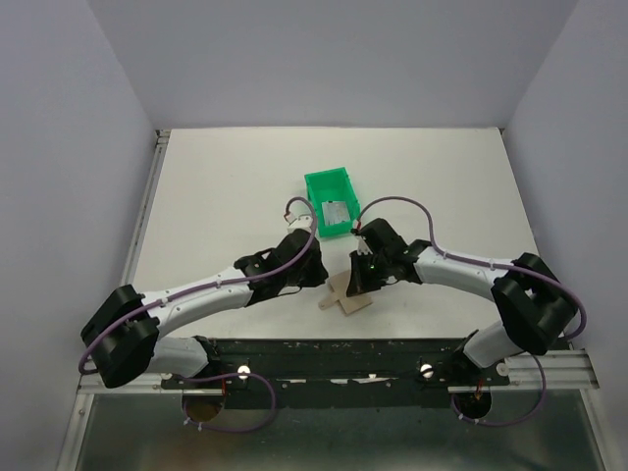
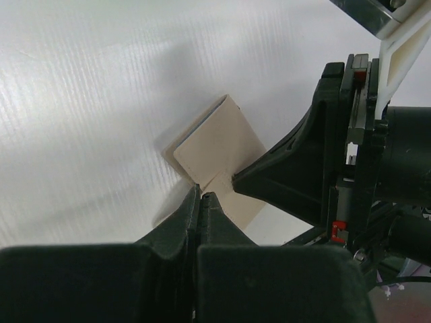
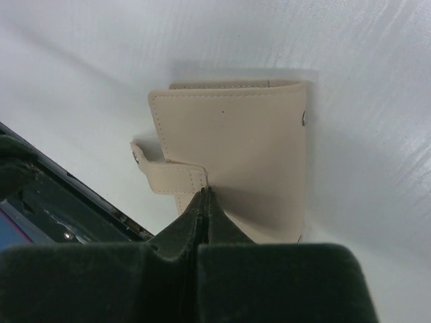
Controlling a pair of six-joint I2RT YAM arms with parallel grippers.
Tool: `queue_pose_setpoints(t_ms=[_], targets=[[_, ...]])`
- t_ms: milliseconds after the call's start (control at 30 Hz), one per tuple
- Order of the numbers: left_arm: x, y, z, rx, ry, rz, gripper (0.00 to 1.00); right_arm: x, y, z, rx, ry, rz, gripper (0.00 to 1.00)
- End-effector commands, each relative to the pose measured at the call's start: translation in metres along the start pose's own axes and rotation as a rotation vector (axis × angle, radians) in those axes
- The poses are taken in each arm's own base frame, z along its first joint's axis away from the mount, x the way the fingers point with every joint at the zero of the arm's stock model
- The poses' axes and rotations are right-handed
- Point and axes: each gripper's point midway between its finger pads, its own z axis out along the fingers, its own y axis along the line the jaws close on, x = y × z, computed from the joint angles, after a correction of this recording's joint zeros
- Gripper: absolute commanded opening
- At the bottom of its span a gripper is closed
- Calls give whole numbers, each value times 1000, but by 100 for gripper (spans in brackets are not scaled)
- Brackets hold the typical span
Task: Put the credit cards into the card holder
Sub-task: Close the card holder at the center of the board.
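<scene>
The tan card holder (image 1: pixel 349 291) lies folded on the white table between my two grippers. It also shows in the left wrist view (image 2: pixel 219 145) and in the right wrist view (image 3: pixel 249 148), where its snap strap (image 3: pixel 168 178) hangs loose. My left gripper (image 1: pixel 314 275) is shut, and its tips (image 2: pixel 202 195) hang clear of the holder. My right gripper (image 1: pixel 365 267) is shut, and its tips (image 3: pixel 207 192) press on the cover beside the strap. One silver-grey credit card (image 1: pixel 339 214) lies in the green bin. No other card is in view.
The green plastic bin (image 1: pixel 316 186) stands just behind the grippers. The black rail (image 1: pixel 324 358) runs along the table's near edge, close in front of the holder. Grey walls close in the table on three sides.
</scene>
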Motion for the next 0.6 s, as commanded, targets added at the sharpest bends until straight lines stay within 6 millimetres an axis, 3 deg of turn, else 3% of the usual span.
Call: queue_pose_setpoints(t_ms=[0, 167, 267, 367, 400, 433, 567], targets=[[9, -17, 6, 62, 39, 27, 0, 3, 4, 8, -40, 11, 1, 3], [20, -29, 14, 91, 76, 45, 0, -9, 11, -12, -46, -68, 3, 4], [22, -36, 17, 108, 84, 55, 0, -17, 9, -31, -6, -142, 2, 12], [26, -39, 21, 113, 99, 61, 0, -21, -5, -43, 67, -186, 19, 23], [28, -40, 23, 114, 105, 63, 0, -23, -10, -45, 86, -195, 26, 24], [34, -41, 27, 115, 126, 67, 0, -22, -28, -45, 126, -186, 63, 24], [43, -34, 31, 96, 152, 58, 0, -21, -43, -42, 145, -165, 94, 25]])
